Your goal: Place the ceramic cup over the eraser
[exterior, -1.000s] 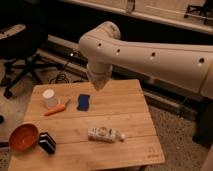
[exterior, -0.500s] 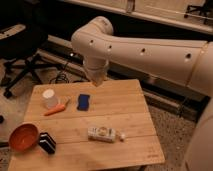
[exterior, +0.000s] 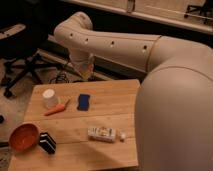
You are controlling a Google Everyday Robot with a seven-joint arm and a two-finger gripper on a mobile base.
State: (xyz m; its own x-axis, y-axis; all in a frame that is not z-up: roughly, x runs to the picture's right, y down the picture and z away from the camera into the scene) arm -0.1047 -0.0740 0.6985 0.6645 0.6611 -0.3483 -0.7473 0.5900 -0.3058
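The white ceramic cup [exterior: 49, 98] stands near the table's back left, next to an orange carrot [exterior: 56, 109]. The eraser [exterior: 47, 142], black with white stripes, lies at the front left beside an orange bowl [exterior: 23, 137]. My gripper [exterior: 86, 74] hangs at the end of the cream arm above the table's back edge, to the right of the cup and above the blue pad. It holds nothing that I can see.
A flat blue pad [exterior: 83, 101] lies toward the table's back. A white packet [exterior: 102, 133] lies toward the front. The wooden table [exterior: 115, 102] is small. An office chair [exterior: 22, 60] stands at the back left. My arm fills the right side.
The arm has swung toward the camera and left. The gripper now hangs over the table's back edge, closer to the cup. The objects have not moved.
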